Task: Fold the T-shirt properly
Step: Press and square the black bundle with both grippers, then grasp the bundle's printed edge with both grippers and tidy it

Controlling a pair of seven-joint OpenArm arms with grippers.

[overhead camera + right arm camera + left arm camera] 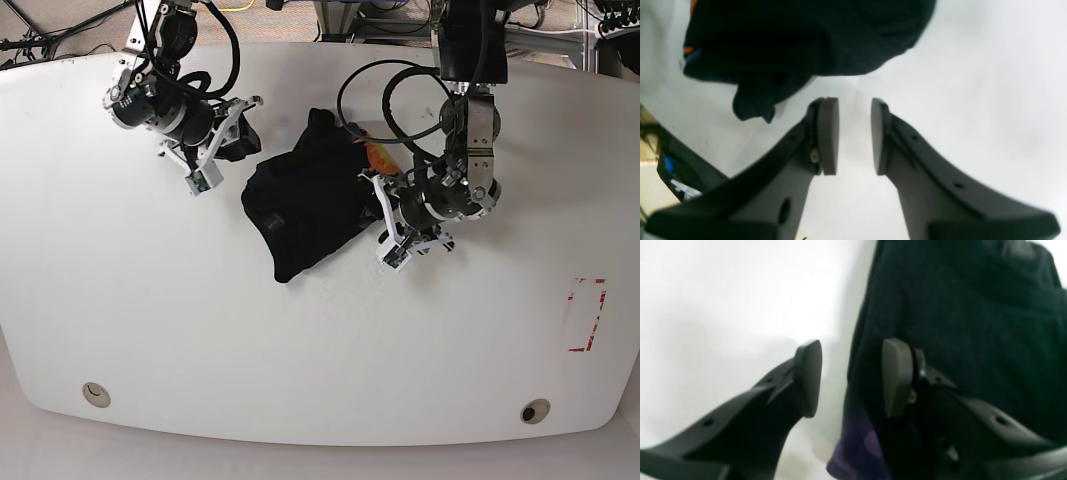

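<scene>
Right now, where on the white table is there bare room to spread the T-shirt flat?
Bare table lies between the crumpled T-shirt and the near edge, and on the far side from the red mark. It is crowded around the shirt, where left gripper and right gripper stand.

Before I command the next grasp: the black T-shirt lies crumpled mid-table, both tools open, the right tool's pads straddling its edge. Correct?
Not quite. The left tool straddles the T-shirt's edge, per the left wrist view. The right tool hangs over bare table.

White table (200,330), red rectangle mark (586,315), two round holes (95,394)
</scene>
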